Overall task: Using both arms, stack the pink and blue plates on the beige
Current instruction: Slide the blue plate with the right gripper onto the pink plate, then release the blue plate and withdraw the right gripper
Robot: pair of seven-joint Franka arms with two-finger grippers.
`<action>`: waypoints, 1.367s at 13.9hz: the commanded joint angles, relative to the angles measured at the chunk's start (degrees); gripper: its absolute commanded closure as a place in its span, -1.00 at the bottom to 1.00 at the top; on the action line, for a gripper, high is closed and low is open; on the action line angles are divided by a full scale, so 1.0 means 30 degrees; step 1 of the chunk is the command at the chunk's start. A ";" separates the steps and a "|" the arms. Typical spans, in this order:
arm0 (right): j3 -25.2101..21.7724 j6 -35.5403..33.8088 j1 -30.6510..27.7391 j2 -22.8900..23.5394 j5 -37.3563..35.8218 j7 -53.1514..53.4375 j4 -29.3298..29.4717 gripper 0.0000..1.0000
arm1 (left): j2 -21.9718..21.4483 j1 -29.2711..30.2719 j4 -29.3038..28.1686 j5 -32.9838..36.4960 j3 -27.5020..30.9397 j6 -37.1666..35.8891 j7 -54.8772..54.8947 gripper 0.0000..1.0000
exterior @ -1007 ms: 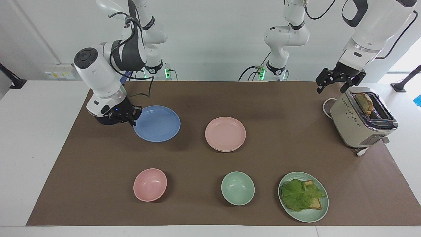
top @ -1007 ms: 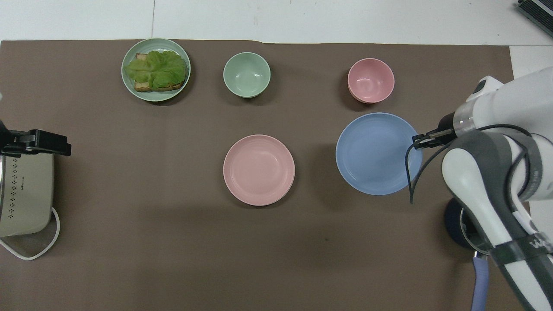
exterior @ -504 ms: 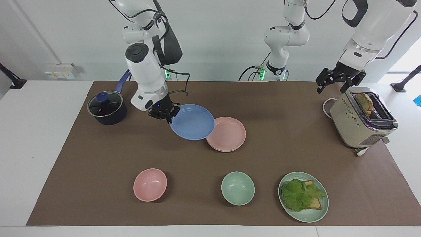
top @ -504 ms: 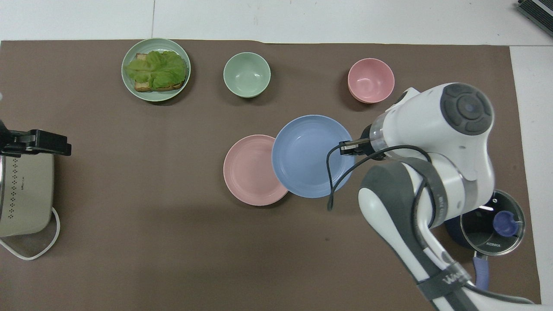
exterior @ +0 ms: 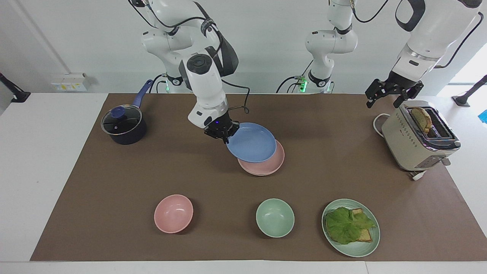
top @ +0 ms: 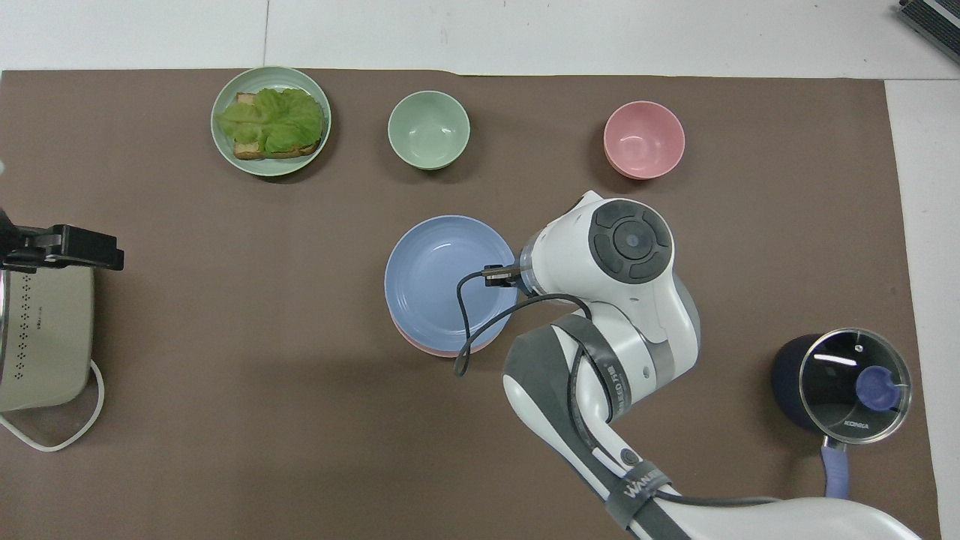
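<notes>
The right arm's black fingered gripper (exterior: 223, 133), clamped on the rim of the shallow periwinkle-blue round plate (exterior: 251, 142), has carried that plate in from the right arm's end of the table during the last couple of seconds; it now hangs tilted and raised over the pale pink round plate (exterior: 266, 163), nearly centred in the overhead view. The pink plate lies mid-table as before; a cream edge beneath its rim suggests the beige plate sits under it, though this cannot be confirmed. Judgement: lowering, levelling and release remain to finish the stack. Nearest the robots, a dark blue lidded saucepan (exterior: 123, 126) stands at the right arm's end. At the left arm's end, the left gripper (exterior: 393, 90) waits with fingers spread wide, empty, above the boxy beige toaster (exterior: 416, 139) loaded with bread. Farthest out stand a small pink bowl (exterior: 173, 213), a mint-green bowl (exterior: 275, 217) and a mint-green plate (exterior: 371, 243) bearing lettuce on toast. None obstructs the descent.
</notes>
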 commanded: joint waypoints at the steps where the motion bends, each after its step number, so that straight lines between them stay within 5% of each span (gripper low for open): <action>1: 0.0008 0.0282 -0.0072 0.1026 0.0213 0.0141 0.0347 1.00 | -0.0080 0.0150 0.0080 0.0258 -0.0138 -0.0272 0.0144 -1.00; 19: 0.0037 0.1865 -0.0189 0.2084 0.0272 -0.0211 -0.0093 1.00 | -0.0080 0.0179 0.0080 0.0258 -0.0138 -0.0272 0.0143 -1.00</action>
